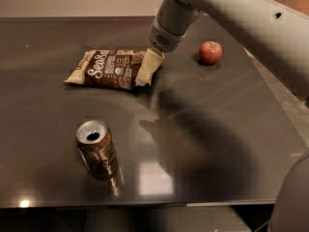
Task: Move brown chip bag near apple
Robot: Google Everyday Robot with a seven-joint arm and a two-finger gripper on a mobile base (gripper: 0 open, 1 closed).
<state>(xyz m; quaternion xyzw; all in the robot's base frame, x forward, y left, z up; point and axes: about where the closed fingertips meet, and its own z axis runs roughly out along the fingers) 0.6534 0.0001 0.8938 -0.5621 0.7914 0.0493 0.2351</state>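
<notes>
The brown chip bag [107,69] lies flat on the dark table [203,139] at the back left, dark brown with white script and tan ends. The small red apple [210,52] sits at the back right, well apart from the bag. My gripper [147,71] hangs from the grey arm over the bag's right end, its cream fingers [149,65] pointing down and covering that end. I cannot see whether it touches the bag.
An opened brown soda can [97,149] stands upright at the front left. The table's right edge [285,115] runs diagonally past the apple. The arm's shadow falls across the table's middle.
</notes>
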